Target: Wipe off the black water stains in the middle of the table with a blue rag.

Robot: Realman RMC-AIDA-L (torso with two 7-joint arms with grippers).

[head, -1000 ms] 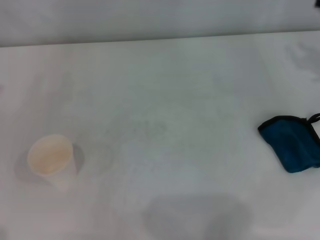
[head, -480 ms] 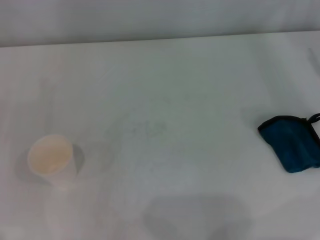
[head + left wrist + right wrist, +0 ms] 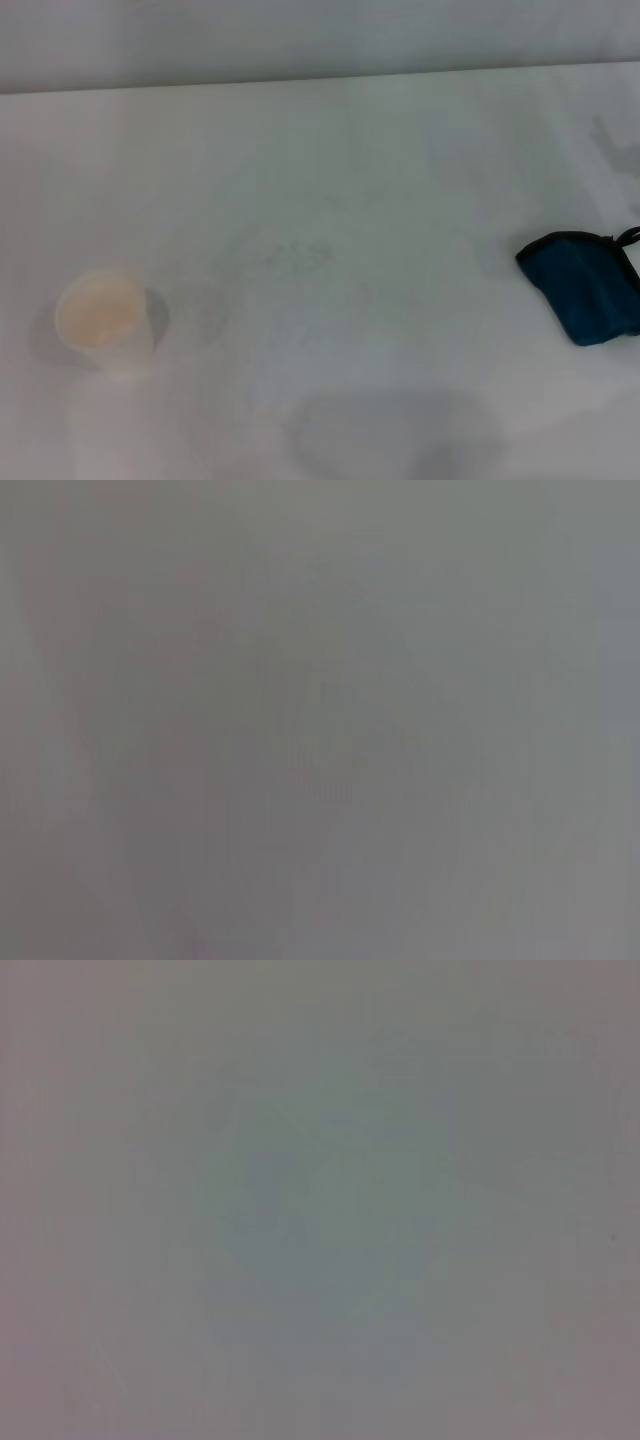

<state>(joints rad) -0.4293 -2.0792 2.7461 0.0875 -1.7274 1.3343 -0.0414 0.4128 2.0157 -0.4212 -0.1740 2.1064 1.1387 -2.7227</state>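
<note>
Blue rag (image 3: 583,288) far out on the robot's right side of the worktop (image 3: 400,150), lying flat, partly cut off by the edge of the head view. Black trim toward the middle of the worktop, small black loop (image 3: 629,237) at the far right corner. Long axis slanted, from the far left corner toward the near right.

Only faint grey stains (image 3: 287,256) in the middle of the worktop, well apart from the rag and to its left; no clear dark blot to be made out. White paper cup (image 3: 101,318) upright on the left side, well apart from both.

Neither left pincer nor right pincer anywhere in the head view, and nothing recognisable in either wrist view, so impossible to tell whether open, closed or gripping anything. Rag not held, judging by how it lies alone on the worktop.

Probably still at the very start: rag not yet picked up. Likely a job for the right arm, being on the rag's side. Then a carry leftward to the stains. Best gripped across the short way, near the inner trimmed edge.
</note>
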